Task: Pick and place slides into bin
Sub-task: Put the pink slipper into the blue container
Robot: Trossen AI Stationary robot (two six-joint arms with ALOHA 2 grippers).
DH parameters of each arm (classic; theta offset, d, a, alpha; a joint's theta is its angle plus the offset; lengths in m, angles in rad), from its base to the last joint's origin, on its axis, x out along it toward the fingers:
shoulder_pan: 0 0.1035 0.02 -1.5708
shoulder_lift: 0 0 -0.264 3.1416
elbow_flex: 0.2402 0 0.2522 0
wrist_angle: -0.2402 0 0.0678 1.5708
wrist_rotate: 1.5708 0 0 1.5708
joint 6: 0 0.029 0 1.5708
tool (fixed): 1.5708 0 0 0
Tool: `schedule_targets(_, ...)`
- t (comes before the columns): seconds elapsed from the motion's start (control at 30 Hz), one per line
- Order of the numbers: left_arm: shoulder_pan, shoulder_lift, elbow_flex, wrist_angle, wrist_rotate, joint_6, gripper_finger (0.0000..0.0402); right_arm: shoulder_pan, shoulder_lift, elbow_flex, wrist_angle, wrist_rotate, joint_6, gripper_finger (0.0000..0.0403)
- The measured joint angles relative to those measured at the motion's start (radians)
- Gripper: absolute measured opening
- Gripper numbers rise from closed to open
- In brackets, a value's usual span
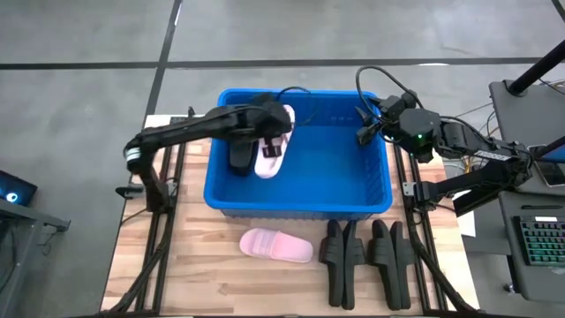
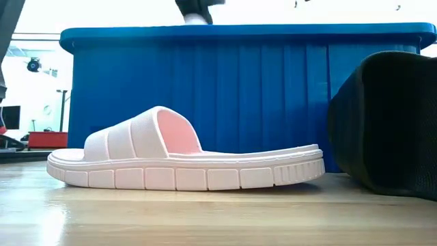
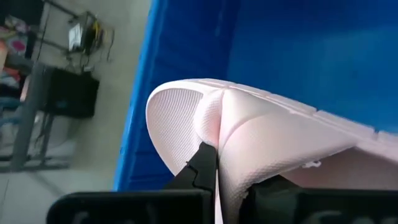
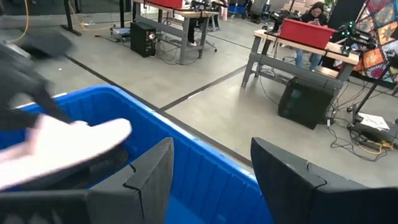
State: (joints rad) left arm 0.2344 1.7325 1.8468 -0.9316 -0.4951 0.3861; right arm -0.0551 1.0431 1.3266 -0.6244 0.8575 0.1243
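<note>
Light wood-plank counter [image 1: 203,265] carries everything. Blue bin [image 1: 300,201] stands on far half, spanning most of width. Pale pink slide [image 1: 276,246] lies flat on near side, just in front of bin, left of centre. Black slides [image 1: 366,256] lie side by side at near right, toes toward bin, close to its wall.

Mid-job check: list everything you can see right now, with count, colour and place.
bin: one, bright blue, table centre.
pink slide: one, pale pink, on the table in front of the bin.
held pink slide: one, pale pink, over the bin's left side.
black slides: two dark pairs, on the table front right.
table: one, light wood.
left gripper: shut on the held pink slide, over the bin.
right gripper: open, empty, at the bin's far right corner.
</note>
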Motion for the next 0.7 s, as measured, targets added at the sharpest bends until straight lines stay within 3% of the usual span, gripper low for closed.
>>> schedule_targets(0.2, 0.069, 0.123, -0.01, 0.037, -0.012, 0.013, 0.0, 0.0, 0.0, -0.002, -0.008, 0.001, 0.025, 0.0206)
schedule_targets(0.7, 0.085, 0.396, -0.017, 0.093, -0.14, 0.111, 0.0, 0.0, 0.0, -0.003, -0.009, 0.004, 0.025, 0.0206)
